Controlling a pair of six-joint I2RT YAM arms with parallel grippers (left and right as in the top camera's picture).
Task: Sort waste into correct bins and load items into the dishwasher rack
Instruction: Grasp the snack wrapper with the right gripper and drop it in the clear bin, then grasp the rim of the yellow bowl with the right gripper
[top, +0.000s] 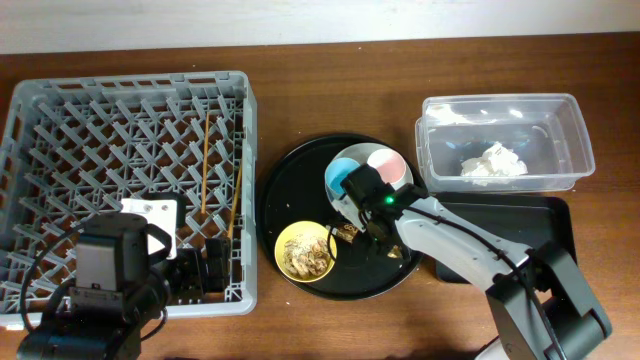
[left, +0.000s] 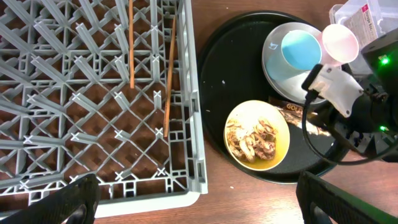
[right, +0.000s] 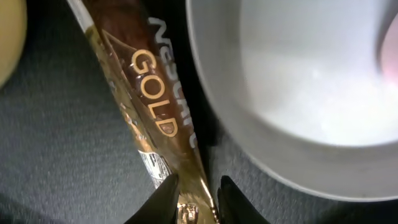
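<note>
lying at the left, the dishwasher rack (top: 130, 82) is holding two chopsticks (top: 206, 160) on its lattice, its near edge partly covered by the left arm. the round black tray (top: 285, 190) is carrying the plate (left: 280, 78) under a blue cup (left: 300, 48) and pink cup (left: 339, 42), and the yellow bowl (left: 283, 146) of food scraps (left: 255, 140). the right arm is hiding much of the shallow black tray (top: 545, 215); beyond it the clear tub (top: 545, 135) is holding the tissue (top: 492, 163). the right gripper (right: 196, 196) is pinching the gold foil wrapper (right: 149, 93) beside the plate. the left gripper (left: 198, 180) is hanging spread wide over the rack's near right corner.
</note>
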